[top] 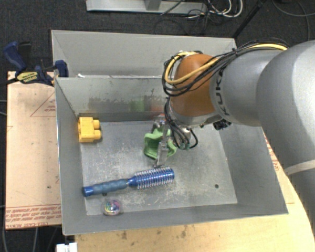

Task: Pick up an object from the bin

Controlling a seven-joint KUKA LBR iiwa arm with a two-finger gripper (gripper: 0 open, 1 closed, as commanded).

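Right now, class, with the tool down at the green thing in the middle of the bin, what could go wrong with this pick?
1. The tool stands across the middle of the lumpy green plastic thing, but a grasp might still catch only a rim and slip.
2. The blue plastic hairbrush lies just in front of the tool, its bristle head nearest; a further push down or forward could knock it.

place: robot lab | cues: kuka arm (262, 88), metal bin (147, 54), floor cables (220, 5)

1 camera, obliquely above the bin (215, 167)
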